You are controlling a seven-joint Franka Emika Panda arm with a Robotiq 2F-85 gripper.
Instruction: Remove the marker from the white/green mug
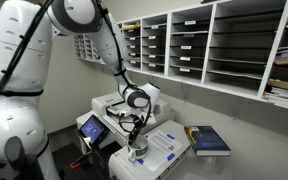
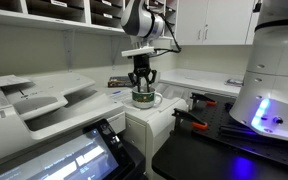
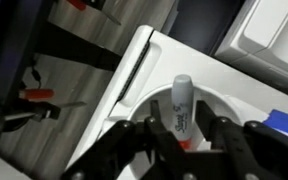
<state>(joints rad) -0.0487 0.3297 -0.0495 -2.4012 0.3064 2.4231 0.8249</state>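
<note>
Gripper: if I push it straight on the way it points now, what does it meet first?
Most likely the marker, which stands up out of the white/green mug directly below the open gripper. In the wrist view its tip sits in line with the gripper's opening. How much gap remains is unclear.

Pretty clearly an office copy/mail room. Up behind the pincer [image 2: 143, 86] there's a wall of white pigeonhole shelves [image 1: 214, 50] with sheets of paper stacked in the slots, classic mail-sorting stuff. Below and beside the pincer sits a big white plastic office copier [image 2: 34, 100] with a glowing touchscreen panel [image 2: 69, 160]. Pale cabinet doors [image 2: 209, 30] hang behind it over a light surface [image 2: 199, 80], and a dark blue hardcover book [image 1: 209, 140] lies near the pincer.
</note>
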